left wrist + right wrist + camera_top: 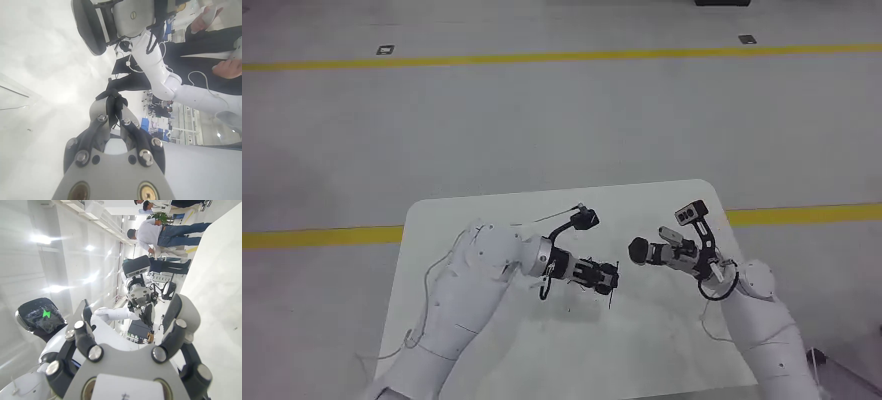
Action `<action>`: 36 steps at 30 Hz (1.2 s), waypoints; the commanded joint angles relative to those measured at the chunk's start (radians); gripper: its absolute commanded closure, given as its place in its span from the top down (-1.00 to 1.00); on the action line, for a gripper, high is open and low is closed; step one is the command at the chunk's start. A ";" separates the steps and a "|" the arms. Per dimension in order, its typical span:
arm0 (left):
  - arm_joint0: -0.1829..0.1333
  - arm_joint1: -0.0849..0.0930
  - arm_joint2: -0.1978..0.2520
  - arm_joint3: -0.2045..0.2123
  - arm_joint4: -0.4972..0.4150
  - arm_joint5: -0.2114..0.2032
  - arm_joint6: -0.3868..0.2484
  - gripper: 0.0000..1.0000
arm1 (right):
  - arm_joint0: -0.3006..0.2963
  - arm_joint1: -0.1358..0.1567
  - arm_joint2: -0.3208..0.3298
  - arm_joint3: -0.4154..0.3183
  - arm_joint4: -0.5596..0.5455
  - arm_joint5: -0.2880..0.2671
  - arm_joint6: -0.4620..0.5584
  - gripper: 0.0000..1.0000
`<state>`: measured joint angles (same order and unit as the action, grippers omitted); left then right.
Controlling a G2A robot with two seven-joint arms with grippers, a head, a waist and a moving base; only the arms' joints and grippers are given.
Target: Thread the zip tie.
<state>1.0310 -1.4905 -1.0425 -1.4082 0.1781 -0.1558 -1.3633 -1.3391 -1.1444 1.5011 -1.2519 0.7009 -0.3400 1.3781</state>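
Note:
A thin black zip tie (614, 290) stands roughly upright over the middle of the white table (442, 225). My left gripper (609, 277) is shut on it, its black pads (111, 106) pressed together. From the right wrist view the left gripper (145, 312) shows a short way ahead, with its dark pads closed. My right gripper (641, 250) is a little to the right of the left one and faces it. It is open, its fingers (173, 308) spread wide with nothing between them. The right gripper (130, 17) also shows partly in the left wrist view.
A tiny dark speck (569, 310) lies on the table just in front of the left gripper. The table's far edge (562, 192) and right rounded corner (712, 188) are close behind both grippers. Bare tabletop extends to the left and front.

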 commanded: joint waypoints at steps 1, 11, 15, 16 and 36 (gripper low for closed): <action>0.006 0.001 0.016 -0.002 -0.025 0.001 0.019 -1.00 | -0.010 0.001 -0.006 -0.028 -0.097 0.000 -0.024 1.00; -0.022 0.004 0.042 0.071 -0.235 -0.014 0.031 -1.00 | -0.010 -0.016 -0.011 -0.055 -0.126 0.000 -0.028 1.00; -0.022 0.004 0.042 0.071 -0.235 -0.014 0.031 -1.00 | -0.010 -0.016 -0.011 -0.055 -0.126 0.000 -0.028 1.00; -0.021 0.004 0.044 0.070 -0.233 -0.014 0.038 -1.00 | -0.015 -0.016 -0.015 -0.064 -0.136 0.002 -0.046 1.00; -0.026 0.047 0.116 0.013 -0.115 0.034 0.135 -1.00 | -0.047 -0.005 -0.021 -0.108 -0.169 0.000 -0.024 -0.10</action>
<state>1.0055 -1.4449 -0.9287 -1.3951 0.0652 -0.1223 -1.2299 -1.3849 -1.1495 1.4796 -1.3581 0.5315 -0.3400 1.3469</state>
